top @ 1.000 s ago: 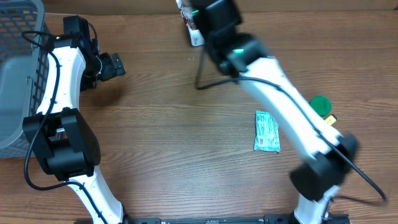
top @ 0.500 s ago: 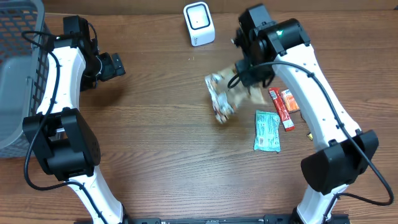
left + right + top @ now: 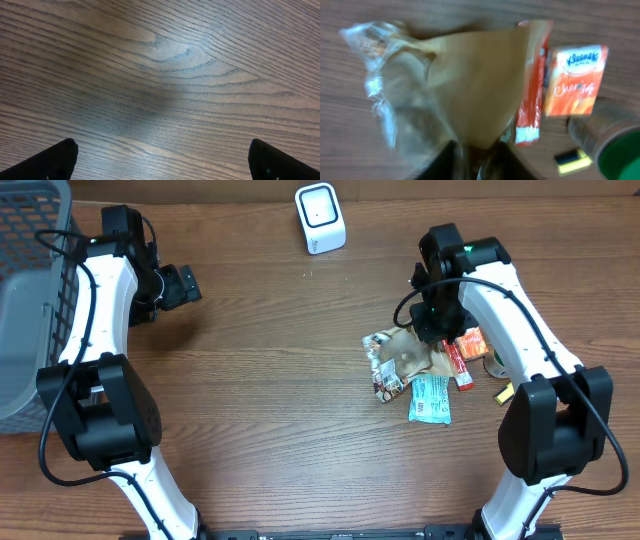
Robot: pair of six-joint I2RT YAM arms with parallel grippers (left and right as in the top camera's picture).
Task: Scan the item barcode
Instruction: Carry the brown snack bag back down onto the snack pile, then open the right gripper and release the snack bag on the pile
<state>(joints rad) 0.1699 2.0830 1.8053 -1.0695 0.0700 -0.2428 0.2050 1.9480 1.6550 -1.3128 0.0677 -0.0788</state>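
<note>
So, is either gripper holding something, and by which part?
Left gripper: nothing. Right gripper: an edge of the brown bag lies between its jaws; whether gripped cannot be told.

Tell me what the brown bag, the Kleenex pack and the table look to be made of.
The brown bag looks like matte, paper-like film joined to clear crinkled plastic that catches glare. The Kleenex pack is probably thin printed plastic wrap, orange with a slight sheen. The table is wood or wood-look laminate, smooth with clear grain lines; the views do not show which.
</note>
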